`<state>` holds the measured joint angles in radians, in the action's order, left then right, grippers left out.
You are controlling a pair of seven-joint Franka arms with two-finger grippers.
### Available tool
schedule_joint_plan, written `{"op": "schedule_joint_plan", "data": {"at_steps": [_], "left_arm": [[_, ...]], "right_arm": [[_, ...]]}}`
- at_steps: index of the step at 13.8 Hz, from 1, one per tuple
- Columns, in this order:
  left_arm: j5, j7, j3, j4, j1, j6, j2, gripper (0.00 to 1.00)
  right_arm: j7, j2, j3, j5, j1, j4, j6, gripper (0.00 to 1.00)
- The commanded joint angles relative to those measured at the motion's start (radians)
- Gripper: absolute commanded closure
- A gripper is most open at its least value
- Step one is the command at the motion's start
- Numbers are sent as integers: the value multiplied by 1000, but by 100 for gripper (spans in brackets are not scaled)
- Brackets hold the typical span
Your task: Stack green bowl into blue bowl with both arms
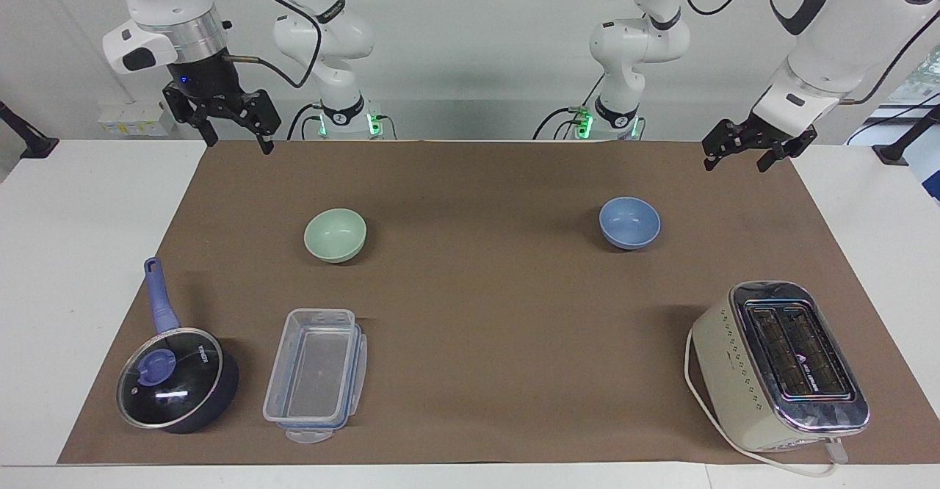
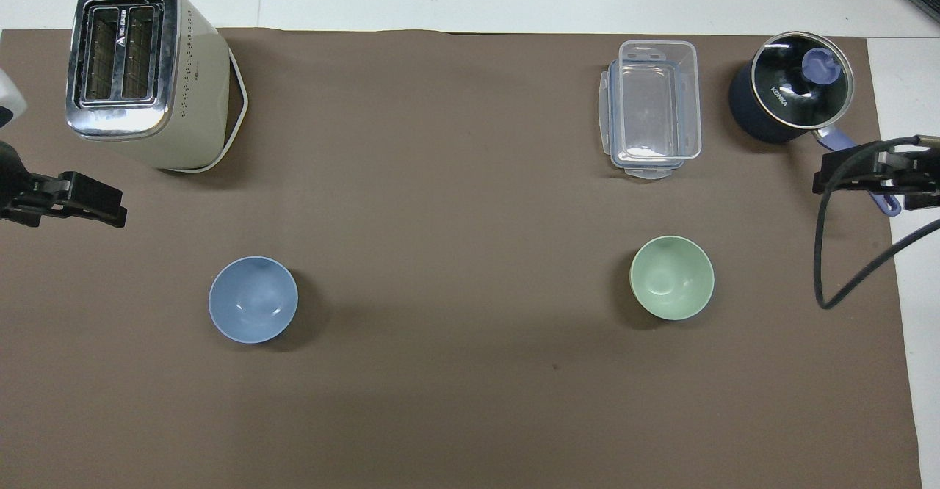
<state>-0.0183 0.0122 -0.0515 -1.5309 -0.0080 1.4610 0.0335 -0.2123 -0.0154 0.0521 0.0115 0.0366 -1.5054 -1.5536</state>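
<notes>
The green bowl sits upright on the brown mat toward the right arm's end. The blue bowl sits upright toward the left arm's end, about as near to the robots as the green one. My right gripper hangs open and empty in the air over the mat's edge at its own end, apart from the green bowl. My left gripper hangs open and empty over the mat's edge at its end, apart from the blue bowl.
A cream toaster stands farther from the robots than the blue bowl. A clear plastic container and a dark blue lidded saucepan lie farther out than the green bowl.
</notes>
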Motion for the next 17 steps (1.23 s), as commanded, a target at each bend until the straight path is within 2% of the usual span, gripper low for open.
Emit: {"op": "schedule_joint_plan", "data": {"at_steps": [1, 10, 17], "left_arm": [[18, -14, 1, -1, 0, -18, -48, 0], [12, -21, 1, -41, -6, 6, -67, 0], [11, -24, 1, -126, -9, 56, -112, 0]], "right_arm": [[-15, -6, 6, -12, 12, -4, 9, 0], [-15, -6, 6, -12, 12, -4, 9, 0], [-15, -6, 6, -12, 12, -4, 9, 0]]}}
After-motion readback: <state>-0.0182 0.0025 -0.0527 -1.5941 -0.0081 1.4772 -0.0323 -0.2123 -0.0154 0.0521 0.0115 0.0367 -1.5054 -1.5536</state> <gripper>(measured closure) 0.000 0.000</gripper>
